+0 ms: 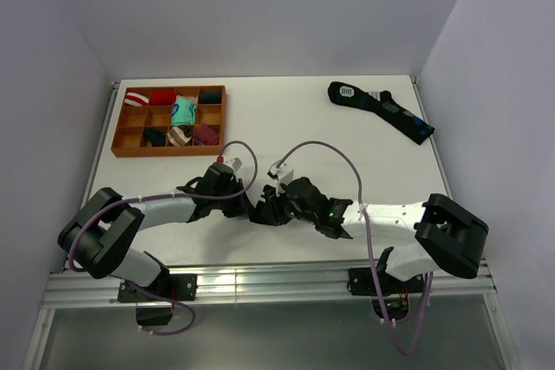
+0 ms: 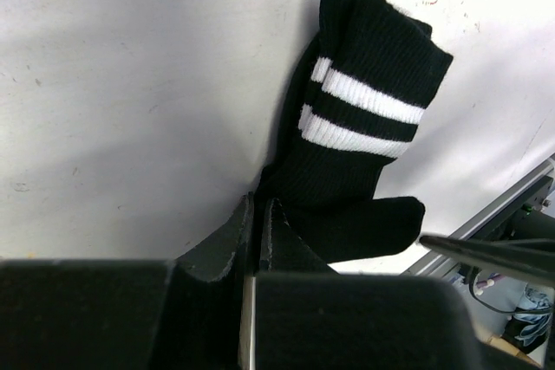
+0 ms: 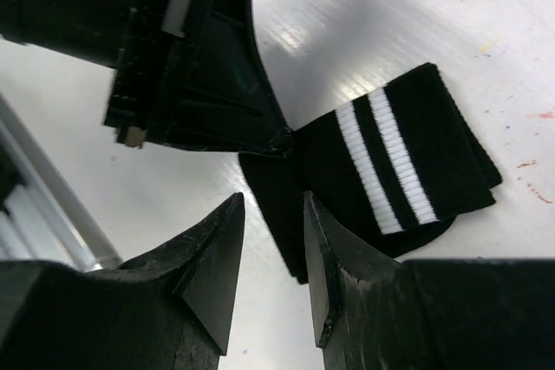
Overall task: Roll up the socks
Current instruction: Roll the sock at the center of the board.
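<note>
The black striped sock (image 2: 364, 101) lies folded on the bench (image 1: 329, 153) near its front edge, between the two arms, with the white bands on the part turned away from the left fingers (image 2: 238, 236). Those are closed to a sliver on the sock's dark end. They pin one edge, most likely so the fabric cannot slide while the other arm works on it. The right fingers (image 3: 217, 257) stand a little apart just over the same end, opposite the left pair, with black fabric showing in the gap. They seem to hold nothing, though the wrist view is too tight to rule out a light touch. That spacing suits taking up the free edge to begin the roll. Well away at the far left, a tray (image 1: 115, 123) holds rolled bundles — presumably where this one goes — and more dark socks (image 1: 381, 110) wait flat at the far right.
</note>
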Controlling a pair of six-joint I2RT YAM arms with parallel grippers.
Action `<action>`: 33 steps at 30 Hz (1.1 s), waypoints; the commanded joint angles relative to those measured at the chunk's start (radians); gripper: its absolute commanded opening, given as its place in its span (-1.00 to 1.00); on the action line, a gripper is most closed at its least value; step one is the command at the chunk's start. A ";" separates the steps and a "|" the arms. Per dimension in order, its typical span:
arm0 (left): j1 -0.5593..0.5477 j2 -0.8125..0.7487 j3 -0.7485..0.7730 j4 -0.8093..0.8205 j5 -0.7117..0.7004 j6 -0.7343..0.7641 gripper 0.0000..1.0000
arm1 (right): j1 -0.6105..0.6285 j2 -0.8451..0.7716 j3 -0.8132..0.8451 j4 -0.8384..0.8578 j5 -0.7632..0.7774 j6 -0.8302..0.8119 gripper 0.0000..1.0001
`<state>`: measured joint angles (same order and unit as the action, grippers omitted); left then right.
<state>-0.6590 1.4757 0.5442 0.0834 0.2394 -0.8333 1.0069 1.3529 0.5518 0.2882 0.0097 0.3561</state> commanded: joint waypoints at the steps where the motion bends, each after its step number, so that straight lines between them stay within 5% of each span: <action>1: -0.002 0.029 -0.013 -0.145 -0.078 0.057 -0.99 | 0.027 0.025 0.039 -0.001 0.101 -0.069 -0.19; 33: -0.002 0.063 0.013 -0.140 -0.060 0.034 -0.99 | 0.144 0.080 -0.070 0.068 0.226 0.017 -0.16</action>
<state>-0.6590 1.4952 0.5705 0.0586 0.2470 -0.8318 1.1316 1.4178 0.4965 0.3309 0.2020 0.3511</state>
